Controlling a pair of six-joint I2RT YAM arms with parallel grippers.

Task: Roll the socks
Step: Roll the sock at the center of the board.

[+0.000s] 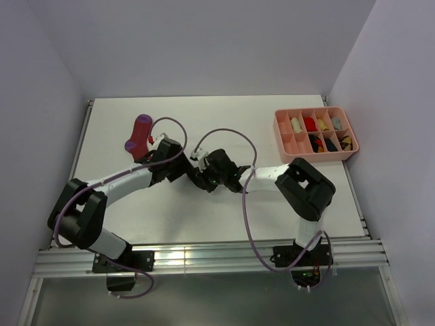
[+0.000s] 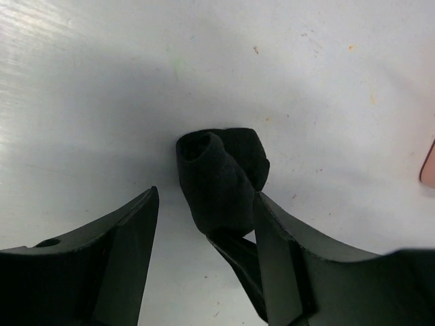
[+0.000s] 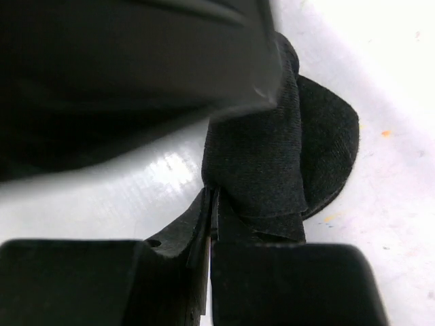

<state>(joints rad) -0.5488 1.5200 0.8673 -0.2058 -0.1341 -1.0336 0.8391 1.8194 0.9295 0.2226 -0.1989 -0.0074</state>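
Observation:
The black sock [image 2: 217,170] is bunched into a short roll on the white table, also seen in the right wrist view [image 3: 272,156]. My right gripper [image 3: 212,197] is shut on its lower edge, with fabric pinched between the jaws. My left gripper [image 2: 206,197] is open and straddles the roll, its fingers held above the sock. In the top view both grippers meet mid-table, left [image 1: 185,170] and right [image 1: 202,178], hiding the sock. The magenta sock [image 1: 139,134] lies at the far left, behind the left arm. No loose cream sock shows.
A pink compartment tray [image 1: 353,151] stands at the far right, holding several rolled socks, one of them cream [image 1: 295,125]. The arm cables loop over the middle of the table. Walls close in on three sides.

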